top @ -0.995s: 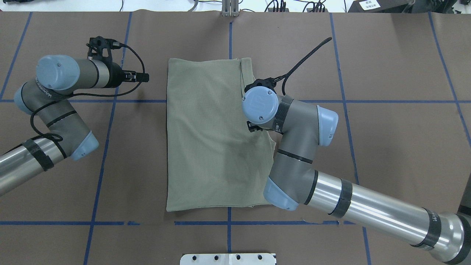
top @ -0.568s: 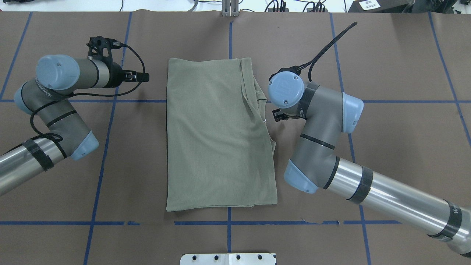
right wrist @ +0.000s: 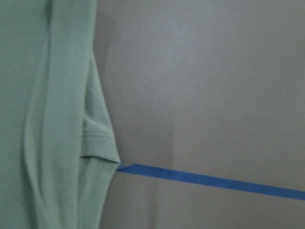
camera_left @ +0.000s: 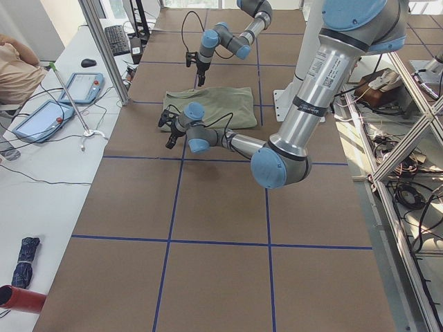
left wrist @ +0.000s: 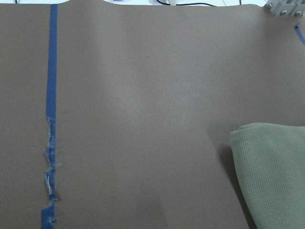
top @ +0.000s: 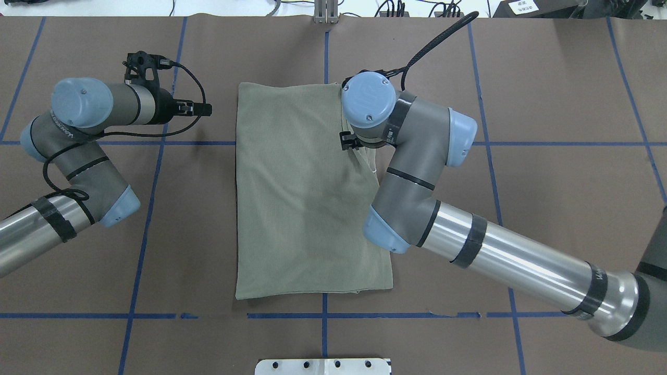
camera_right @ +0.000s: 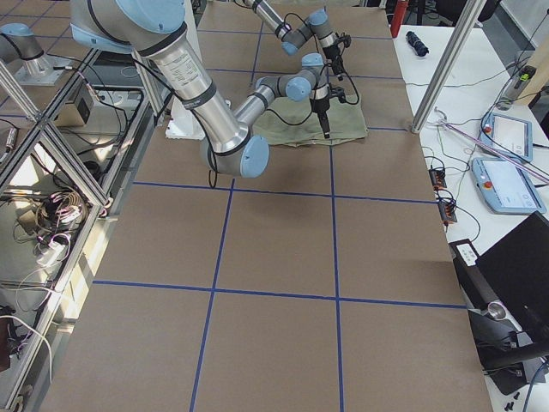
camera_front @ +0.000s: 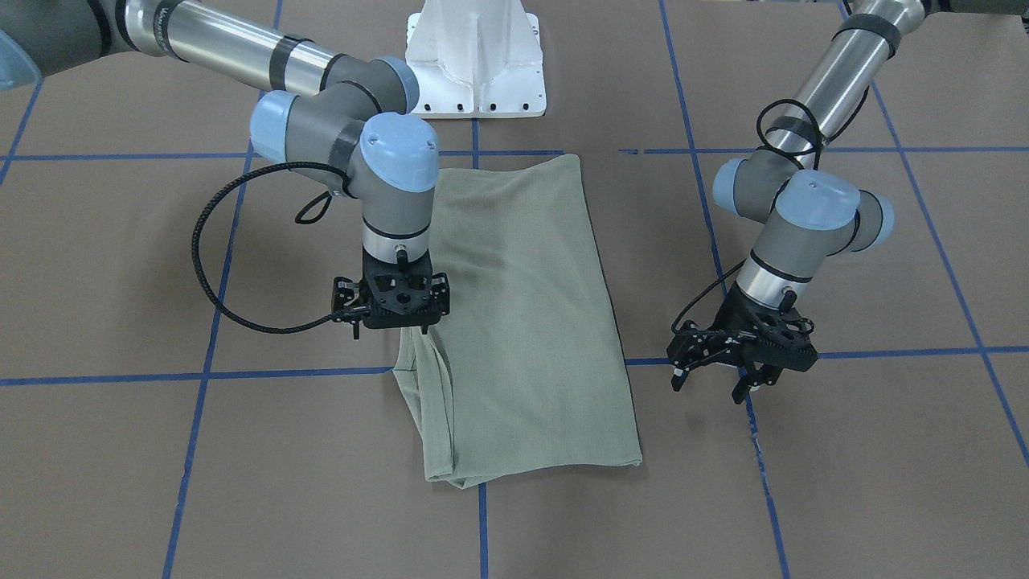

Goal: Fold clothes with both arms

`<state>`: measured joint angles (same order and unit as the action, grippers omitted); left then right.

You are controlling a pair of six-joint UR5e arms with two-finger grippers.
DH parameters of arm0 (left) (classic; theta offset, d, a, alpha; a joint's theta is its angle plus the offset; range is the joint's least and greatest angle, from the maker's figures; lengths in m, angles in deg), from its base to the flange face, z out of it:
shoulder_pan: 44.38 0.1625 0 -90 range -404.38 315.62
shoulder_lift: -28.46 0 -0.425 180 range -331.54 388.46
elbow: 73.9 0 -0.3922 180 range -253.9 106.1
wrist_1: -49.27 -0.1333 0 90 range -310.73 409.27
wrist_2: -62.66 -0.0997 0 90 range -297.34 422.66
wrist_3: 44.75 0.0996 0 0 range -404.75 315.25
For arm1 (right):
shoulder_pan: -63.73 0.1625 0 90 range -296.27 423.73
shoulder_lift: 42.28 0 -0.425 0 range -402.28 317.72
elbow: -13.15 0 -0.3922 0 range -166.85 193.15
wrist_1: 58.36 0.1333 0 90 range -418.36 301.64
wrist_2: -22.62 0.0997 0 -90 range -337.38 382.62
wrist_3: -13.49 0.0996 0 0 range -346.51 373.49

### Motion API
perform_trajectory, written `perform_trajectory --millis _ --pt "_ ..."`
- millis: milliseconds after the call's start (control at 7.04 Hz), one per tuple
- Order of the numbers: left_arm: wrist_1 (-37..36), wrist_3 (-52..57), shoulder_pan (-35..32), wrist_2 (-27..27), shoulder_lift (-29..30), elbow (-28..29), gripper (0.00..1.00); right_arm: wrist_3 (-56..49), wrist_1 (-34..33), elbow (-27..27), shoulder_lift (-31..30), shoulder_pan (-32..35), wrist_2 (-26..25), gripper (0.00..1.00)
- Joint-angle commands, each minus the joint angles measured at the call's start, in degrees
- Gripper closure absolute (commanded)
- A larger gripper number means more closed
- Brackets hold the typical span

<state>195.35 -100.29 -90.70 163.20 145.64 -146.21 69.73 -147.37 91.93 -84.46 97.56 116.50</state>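
Shirt lies flat mid-table as a long narrow rectangle already folded lengthwise, short ends toward and away from the robot base, far end just past a blue tape line. R gripper points straight down over the shirt's R long edge near the far end, where the layers aren't square: a loose flap bulges out past the edge, and the R wrist cam shows a ribbed band (cuff or collar, can't tell) poking out at the tape. The R jaws are wide open and have no cloth; tips show below the gripper body in the front view. L gripper hangs off the cloth, near the shirt's L side but apart from it, fingers spread, nothing in them; L wrist cam sees only a shirt corner and bare paper. Step in hand, IMO: R takes or tidies that stray far-R edge before the crosswise fold. To do it well: come down vertical, tips either side of the whole stack, not just the top layer, and catch the ribbed bit too, or it will hang out after the fold. Don't scrape the paper. Bring L to the matching far corner on its side, pinch at the same level, then lift low and move both together so the edge stays straight.
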Motion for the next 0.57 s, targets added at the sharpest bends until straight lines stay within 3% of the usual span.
perform_trajectory --millis 0,426 --pt "0.00 0.00 0.17 0.00 -0.02 0.06 0.00 1.24 3.50 -5.73 2.62 -1.39 0.17 0.00" --pt "0.00 0.00 0.26 0.00 -0.02 0.15 0.00 0.45 -0.53 -5.56 2.27 -2.63 -0.27 0.00"
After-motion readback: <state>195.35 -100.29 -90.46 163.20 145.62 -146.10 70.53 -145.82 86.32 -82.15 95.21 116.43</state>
